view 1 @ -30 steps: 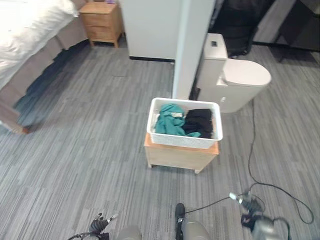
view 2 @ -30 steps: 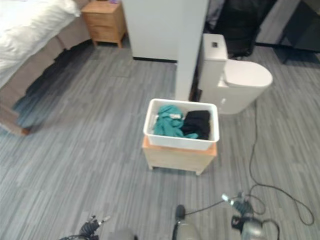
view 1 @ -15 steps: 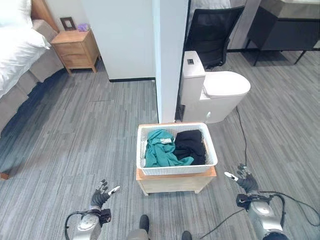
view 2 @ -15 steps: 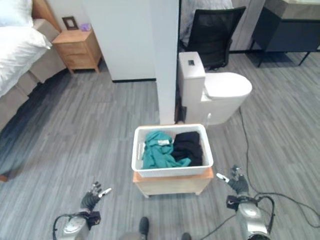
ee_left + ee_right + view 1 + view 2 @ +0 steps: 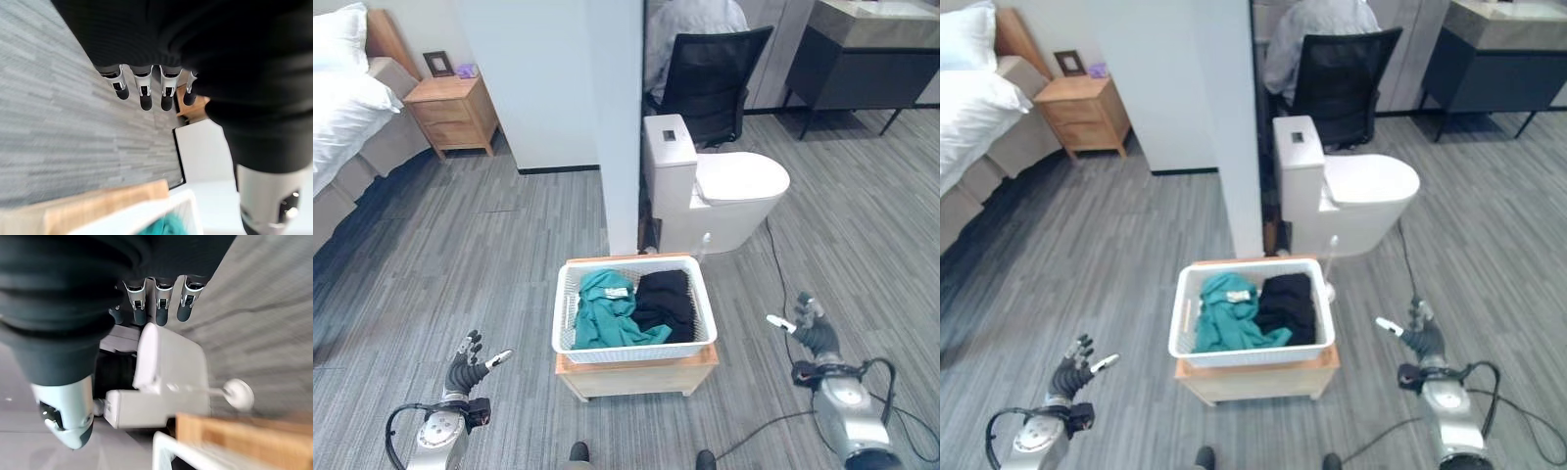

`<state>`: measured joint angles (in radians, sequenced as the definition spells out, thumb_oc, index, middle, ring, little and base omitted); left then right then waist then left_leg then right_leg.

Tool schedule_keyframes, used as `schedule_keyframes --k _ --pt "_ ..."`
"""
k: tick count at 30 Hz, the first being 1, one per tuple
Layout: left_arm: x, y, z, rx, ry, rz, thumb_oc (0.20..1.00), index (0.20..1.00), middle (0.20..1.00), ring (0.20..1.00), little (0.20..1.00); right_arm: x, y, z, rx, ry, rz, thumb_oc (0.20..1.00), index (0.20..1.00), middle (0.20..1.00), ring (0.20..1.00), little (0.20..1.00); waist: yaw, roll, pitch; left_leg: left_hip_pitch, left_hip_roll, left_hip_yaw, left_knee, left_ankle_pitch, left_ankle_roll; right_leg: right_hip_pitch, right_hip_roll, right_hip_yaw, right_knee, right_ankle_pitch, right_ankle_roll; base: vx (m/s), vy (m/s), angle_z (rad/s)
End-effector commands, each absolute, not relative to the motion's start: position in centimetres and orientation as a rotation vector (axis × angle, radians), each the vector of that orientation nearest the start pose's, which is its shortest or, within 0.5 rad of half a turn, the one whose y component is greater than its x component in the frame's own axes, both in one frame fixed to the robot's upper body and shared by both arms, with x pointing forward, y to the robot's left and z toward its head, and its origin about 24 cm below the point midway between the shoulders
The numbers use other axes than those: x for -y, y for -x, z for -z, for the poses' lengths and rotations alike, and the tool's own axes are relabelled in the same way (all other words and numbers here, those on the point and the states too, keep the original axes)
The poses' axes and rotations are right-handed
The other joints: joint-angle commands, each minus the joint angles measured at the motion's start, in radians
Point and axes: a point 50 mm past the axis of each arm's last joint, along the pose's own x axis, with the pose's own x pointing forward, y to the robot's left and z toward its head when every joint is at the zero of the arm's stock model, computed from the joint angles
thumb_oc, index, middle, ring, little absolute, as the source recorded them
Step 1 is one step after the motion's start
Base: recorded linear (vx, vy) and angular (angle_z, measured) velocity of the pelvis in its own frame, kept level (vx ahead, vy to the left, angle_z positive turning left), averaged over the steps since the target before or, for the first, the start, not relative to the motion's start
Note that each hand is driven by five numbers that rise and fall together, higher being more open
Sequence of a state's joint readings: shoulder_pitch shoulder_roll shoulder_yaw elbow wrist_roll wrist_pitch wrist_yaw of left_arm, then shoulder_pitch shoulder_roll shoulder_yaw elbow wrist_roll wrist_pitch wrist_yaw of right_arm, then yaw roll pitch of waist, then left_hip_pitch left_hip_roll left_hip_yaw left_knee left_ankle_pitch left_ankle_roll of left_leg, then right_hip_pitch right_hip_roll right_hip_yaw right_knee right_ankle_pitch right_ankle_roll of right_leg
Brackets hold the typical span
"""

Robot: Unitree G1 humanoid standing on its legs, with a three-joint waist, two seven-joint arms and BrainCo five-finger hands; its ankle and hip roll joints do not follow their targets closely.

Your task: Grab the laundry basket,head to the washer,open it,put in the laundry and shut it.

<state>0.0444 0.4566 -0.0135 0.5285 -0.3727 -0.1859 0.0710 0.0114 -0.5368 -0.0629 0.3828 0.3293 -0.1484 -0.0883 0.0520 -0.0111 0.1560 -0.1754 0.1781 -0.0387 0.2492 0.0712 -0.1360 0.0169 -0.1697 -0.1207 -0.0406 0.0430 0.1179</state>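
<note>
A white laundry basket (image 5: 633,349) sits on a low wooden stand (image 5: 636,376) on the grey floor. A teal garment (image 5: 605,310) fills its left half and a black one (image 5: 666,300) its right half. My left hand (image 5: 467,365) hovers open, low and well left of the basket, holding nothing. To the basket's right my right hand (image 5: 810,331) is open too, fingers straight, apart from the rim. In the left wrist view the straight fingers (image 5: 143,90) point past the basket's corner (image 5: 161,214).
A white toilet (image 5: 710,188) stands just behind the basket beside a white partition wall (image 5: 607,117). A person sits in a black office chair (image 5: 705,78) further back. A bed (image 5: 337,117) and a wooden nightstand (image 5: 453,113) lie at the far left, a dark desk (image 5: 871,49) at the far right.
The camera has moved, bringing chair and desk further into view. Both hands have risen and spread out to either side of the basket.
</note>
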Motion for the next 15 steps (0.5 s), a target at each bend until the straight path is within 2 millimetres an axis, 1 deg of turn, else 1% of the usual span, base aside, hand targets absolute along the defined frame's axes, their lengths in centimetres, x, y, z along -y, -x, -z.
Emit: schedule_keyframes --k 1,2,3,4,5,6,7,8,10,12,13,14,15 --pt "-28.7 -24.7 -1.1 -0.168 -0.199 -0.215 1.0 1.0 1.0 1.0 1.0 30.7 -25.3 -7.0 0.049 0.254 0.268 1.0 1.0 1.0 1.0 1.0 0.025 -0.022 0.012 -0.077 0.011 -0.016 0.05 -0.025 0.013 0.004 -0.03 -0.017 0.052 -0.019 0.014 0.13 -0.003 0.7" --pt "-28.5 -25.2 -1.5 -0.152 -0.204 -0.199 1.0 1.0 1.0 1.0 1.0 30.6 -25.3 -7.2 0.059 0.246 0.265 1.0 1.0 1.0 1.0 1.0 0.026 -0.023 0.011 -0.083 0.014 -0.012 0.012 -0.016 0.01 0.009 -0.033 -0.027 0.044 -0.023 0.018 0.12 0.094 0.24" --pt "-28.1 -25.8 -2.0 -0.135 -0.211 -0.18 1.0 1.0 1.0 1.0 1.0 30.4 -25.3 -7.3 0.065 0.238 0.263 1.0 1.0 1.0 1.0 1.0 0.028 -0.02 0.012 -0.106 0.031 0.014 -0.063 0.018 0.008 0.017 -0.034 -0.043 0.038 -0.03 0.025 0.15 0.112 0.56" --pt "-27.8 -26.1 -2.3 -0.123 -0.219 -0.169 1.0 1.0 1.0 1.0 1.0 30.2 -25.4 -7.3 0.07 0.229 0.266 1.0 1.0 1.0 1.0 1.0 0.038 -0.024 0.013 -0.132 0.028 0.033 -0.112 0.049 0.005 0.021 -0.038 -0.049 0.035 -0.033 0.028 0.18 0.148 0.56" --pt "-27.7 -26.1 -2.4 -0.12 -0.217 -0.163 1.0 1.0 1.0 1.0 1.0 29.7 -25.5 -7.5 0.087 0.217 0.242 1.0 1.0 1.0 1.0 1.0 0.043 -0.016 0.005 -0.124 0.028 0.035 -0.156 0.048 0.006 0.023 -0.039 -0.049 0.036 -0.038 0.039 0.15 0.106 0.41" --pt "-27.7 -26.0 -2.4 -0.121 -0.217 -0.163 1.0 1.0 1.0 1.0 1.0 29.7 -25.4 -7.5 0.085 0.217 0.241 1.0 1.0 1.0 1.0 1.0 0.045 -0.017 0.004 -0.119 0.028 0.038 -0.164 0.051 0.006 0.023 -0.04 -0.047 0.036 -0.038 0.039 0.19 0.143 0.15" --pt "-27.6 -25.7 -2.1 -0.134 -0.218 -0.156 1.0 1.0 1.0 1.0 1.0 29.3 -25.5 -7.2 0.076 0.212 0.222 1.0 1.0 1.0 1.0 1.0 0.053 -0.009 -0.01 -0.102 0.023 0.032 -0.192 0.045 0.012 0.033 -0.044 -0.049 0.036 -0.044 0.052 0.34 0.272 -0.15" --pt "-27.1 -25.0 -1.8 -0.139 -0.236 -0.133 1.0 1.0 1.0 1.0 1.0 28.8 -25.0 -6.4 0.053 0.213 0.207 1.0 1.0 1.0 1.0 1.0 0.056 -0.006 -0.029 -0.105 -0.021 0.015 -0.16 0.023 0.026 0.05 -0.088 -0.041 0.062 -0.042 0.067 0.43 0.363 -0.39" --pt "-27.1 -24.8 -2.1 -0.144 -0.308 -0.102 1.0 1.0 1.0 1.0 1.0 28.2 -24.6 -6.0 0.044 0.183 0.193 1.0 1.0 1.0 1.0 1.0 0.054 -0.011 -0.027 -0.096 -0.052 0.047 -0.132 -0.001 0.054 0.025 -0.114 -0.009 0.171 -0.03 0.062 0.31 0.319 -0.49" --pt "-27.6 -24.5 -2.6 -0.136 -0.369 -0.105 1.0 1.0 1.0 1.0 1.0 27.2 -25.0 -5.5 0.038 0.156 0.168 1.0 1.0 1.0 1.0 1.0 0.051 -0.003 -0.009 -0.075 -0.066 0.061 -0.129 -0.021 0.084 -0.052 -0.108 0.015 0.284 0.0 0.056 0.12 0.193 -0.21" --pt "-27.6 -24.5 -2.7 -0.136 -0.37 -0.106 1.0 1.0 1.0 1.0 1.0 27.2 -25.1 -5.5 0.038 0.156 0.166 1.0 1.0 1.0 1.0 1.0 0.055 -0.005 -0.011 -0.077 -0.065 0.067 -0.128 -0.022 0.085 -0.063 -0.109 0.024 0.294 -0.004 0.057 0.02 0.127 -0.31" --pt "-28.1 -24.2 -3.4 -0.114 -0.401 -0.114 1.0 1.0 1.0 1.0 1.0 26.3 -25.8 -5.2 0.027 0.145 0.135 1.0 1.0 1.0 1.0 1.0 0.06 -0.002 0.016 -0.062 -0.061 0.09 -0.136 -0.029 0.09 -0.122 -0.117 -0.01 0.3 0.038 0.066 0.0 0.065 -0.48" --pt "-28.1 -24.2 -3.5 -0.114 -0.401 -0.116 1.0 1.0 1.0 1.0 1.0 26.2 -25.8 -5.2 0.028 0.145 0.134 1.0 1.0 1.0 1.0 1.0 0.061 -0.003 0.015 -0.062 -0.061 0.092 -0.137 -0.029 0.09 -0.123 -0.117 -0.007 0.3 0.039 0.066 -0.01 0.051 -0.73"
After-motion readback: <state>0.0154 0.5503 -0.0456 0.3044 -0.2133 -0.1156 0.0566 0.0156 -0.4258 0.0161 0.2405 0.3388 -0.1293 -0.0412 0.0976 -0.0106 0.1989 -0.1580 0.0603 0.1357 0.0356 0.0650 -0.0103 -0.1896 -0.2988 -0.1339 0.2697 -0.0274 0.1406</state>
